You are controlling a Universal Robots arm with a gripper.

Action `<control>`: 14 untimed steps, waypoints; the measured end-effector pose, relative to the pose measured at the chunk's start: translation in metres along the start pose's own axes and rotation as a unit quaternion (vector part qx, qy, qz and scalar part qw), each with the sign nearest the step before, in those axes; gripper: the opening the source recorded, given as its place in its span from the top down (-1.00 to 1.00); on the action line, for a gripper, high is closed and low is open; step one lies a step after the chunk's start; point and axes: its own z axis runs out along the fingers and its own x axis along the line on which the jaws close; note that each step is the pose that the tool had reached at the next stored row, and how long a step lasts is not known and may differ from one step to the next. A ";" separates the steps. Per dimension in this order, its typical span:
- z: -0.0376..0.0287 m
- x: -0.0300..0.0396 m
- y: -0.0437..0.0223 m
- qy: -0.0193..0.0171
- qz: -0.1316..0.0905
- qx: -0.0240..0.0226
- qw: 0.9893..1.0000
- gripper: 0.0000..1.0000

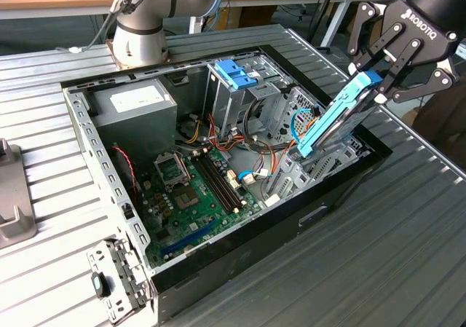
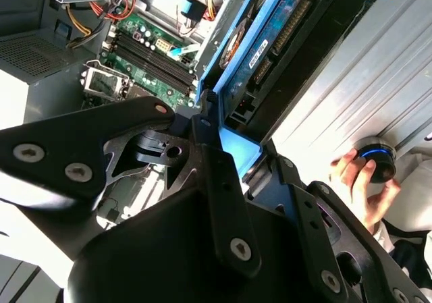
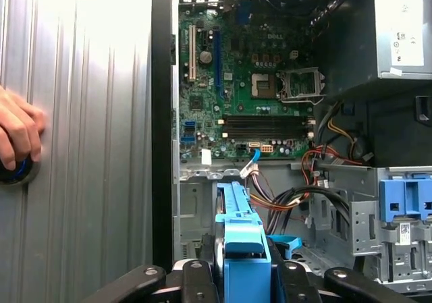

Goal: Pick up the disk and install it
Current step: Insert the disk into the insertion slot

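The disk (image 1: pixel 336 121), a flat drive in a light-blue carrier, hangs tilted over the side of the open computer case (image 1: pixel 342 188) at the exterior view's right. Its lower end reaches down into the case beside a metal bay. My gripper (image 1: pixel 378 87) is shut on the disk's upper end, black fingers pressing both sides of the blue frame. In the second wrist view the disk (image 2: pixel 270 43) runs away from the gripper (image 2: pixel 226 148) with its dark underside showing. In the first wrist view the blue carrier edge (image 3: pixel 239 239) stands between the fingers (image 3: pixel 196 279).
Inside the case lie a green motherboard (image 1: pixel 196 188), a grey power supply (image 1: pixel 135 101), loose cables, and a tall metal drive cage topped by a blue-handled carrier (image 1: pixel 237 72). A person's hand (image 2: pixel 361 185) rests on a round black-and-blue object on the ribbed metal table (image 1: pixel 408 254).
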 end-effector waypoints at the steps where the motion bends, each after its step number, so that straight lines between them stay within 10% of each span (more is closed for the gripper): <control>1: 0.0005 -0.0008 0.0000 0.000 0.000 0.000 1.000 0.26; 14: 0.0140 -0.0053 0.0009 0.000 -0.001 0.000 1.000 0.26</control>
